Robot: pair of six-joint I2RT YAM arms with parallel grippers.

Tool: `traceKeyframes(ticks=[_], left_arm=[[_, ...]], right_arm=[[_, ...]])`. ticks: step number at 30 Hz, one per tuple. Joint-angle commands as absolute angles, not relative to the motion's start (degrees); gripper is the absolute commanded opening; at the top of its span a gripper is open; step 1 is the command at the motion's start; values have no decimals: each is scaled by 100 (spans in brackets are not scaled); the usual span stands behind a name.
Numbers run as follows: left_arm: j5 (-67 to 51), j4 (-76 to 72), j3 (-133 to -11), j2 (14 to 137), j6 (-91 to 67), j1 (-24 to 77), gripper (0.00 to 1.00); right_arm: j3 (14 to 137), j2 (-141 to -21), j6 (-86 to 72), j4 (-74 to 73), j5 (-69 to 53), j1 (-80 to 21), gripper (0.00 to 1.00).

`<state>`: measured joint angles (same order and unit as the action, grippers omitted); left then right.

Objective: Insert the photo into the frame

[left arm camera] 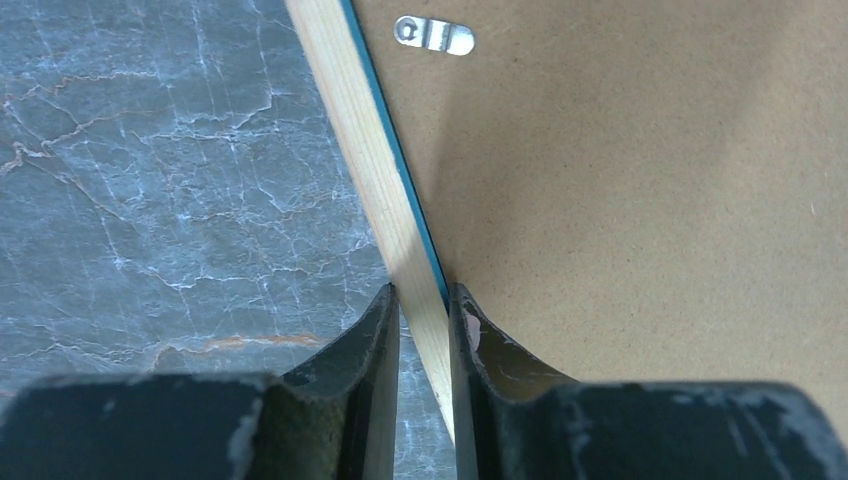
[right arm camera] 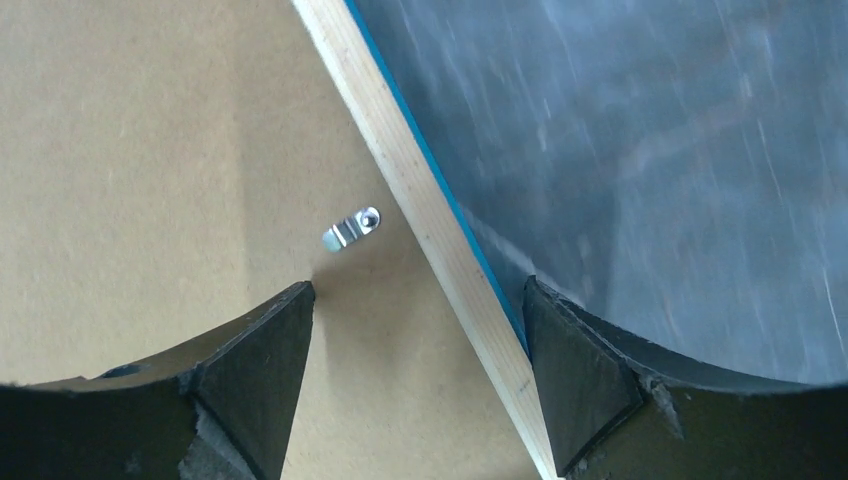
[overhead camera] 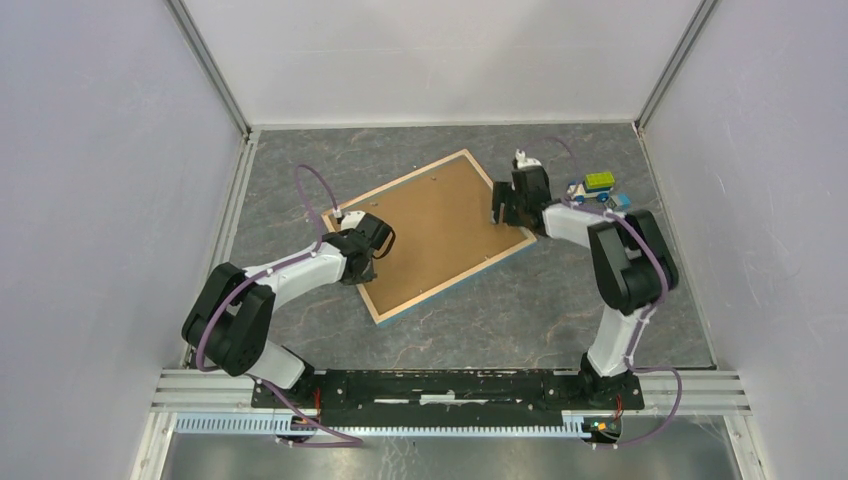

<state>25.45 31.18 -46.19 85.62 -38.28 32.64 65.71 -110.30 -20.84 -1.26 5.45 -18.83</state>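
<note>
The frame (overhead camera: 455,281) lies back side up on the table, its light wood rim around a brown hardboard backing sheet (overhead camera: 435,230). The photo is hidden. My left gripper (overhead camera: 358,270) is shut on the frame's left rim (left arm camera: 365,140), one finger outside it and one over the backing (left arm camera: 620,200); its jaws (left arm camera: 424,295) pinch the wood strip. My right gripper (overhead camera: 503,215) stands open astride the right rim (right arm camera: 400,160). Its midpoint (right arm camera: 418,290) is over the backing (right arm camera: 150,180), and the outer finger sits beside the blue edge.
Small metal turn tabs (left arm camera: 434,35) (right arm camera: 351,229) sit on the backing near the rims. A small pile of coloured toy blocks (overhead camera: 597,187) lies at the back right, just behind the right arm. Enclosure walls stand on the left, right and back.
</note>
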Motion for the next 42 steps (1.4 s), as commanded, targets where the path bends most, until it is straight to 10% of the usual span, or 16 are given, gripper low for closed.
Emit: traceKeyframes(ticks=[1, 22, 42], left_arm=[[2606, 3041, -4546, 8609, -3421, 3324, 2], [2695, 3094, -4608, 8710, -3436, 3398, 2], [2720, 3085, -4582, 8650, -3463, 3406, 2]], right_arm=[[5163, -9820, -2601, 420, 431, -1974, 81], [6173, -10343, -3724, -1304, 2762, -2341, 83], [6041, -10434, -3621, -1209, 2511, -2340, 63]])
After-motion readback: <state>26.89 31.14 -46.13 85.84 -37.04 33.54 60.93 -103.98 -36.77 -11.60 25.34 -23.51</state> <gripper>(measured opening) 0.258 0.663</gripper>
